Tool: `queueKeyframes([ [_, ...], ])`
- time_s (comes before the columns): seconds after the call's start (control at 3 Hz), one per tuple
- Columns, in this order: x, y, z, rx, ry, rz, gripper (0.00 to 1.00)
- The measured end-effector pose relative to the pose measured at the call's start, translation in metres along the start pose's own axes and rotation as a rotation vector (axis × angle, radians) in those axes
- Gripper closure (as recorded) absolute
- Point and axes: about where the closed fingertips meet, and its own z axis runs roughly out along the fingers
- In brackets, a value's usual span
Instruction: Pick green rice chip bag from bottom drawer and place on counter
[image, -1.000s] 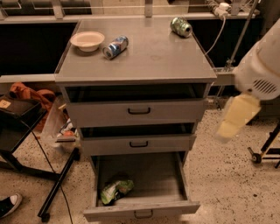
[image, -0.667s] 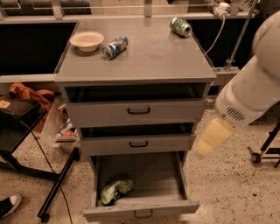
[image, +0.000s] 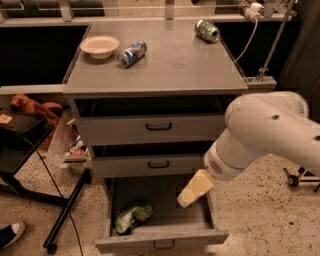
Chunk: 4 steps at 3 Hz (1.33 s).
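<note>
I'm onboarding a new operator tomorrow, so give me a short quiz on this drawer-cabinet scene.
1. True or false: the crinkly light-green foil rice chip bag already lies on the flat grey metal counter.
2. Where is the cream-coloured gripper? A) over the open bottom grey metal drawer, to the right of the bag and apart from it; B) over the counter; C) touching the bag.
3. Fill in: the blue-and-white drinks can lies on its ____ beside the shallow white bowl.

Key: 1 false, it lies in the drawer's front left; 2 A; 3 side.
</note>
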Motion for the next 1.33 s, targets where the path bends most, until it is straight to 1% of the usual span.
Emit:
queueKeyframes([
  [0.33,0.0,0.001,0.001,-0.001,0.002,0.077,0.0],
  [0.67,0.0,0.001,0.002,-0.001,0.002,0.077,0.0],
  [1.0,-0.007,0.003,0.018,-0.018,0.042,0.128,0.0],
  [1.33,-0.022,0.013,0.069,-0.059,0.109,0.237,0.0],
])
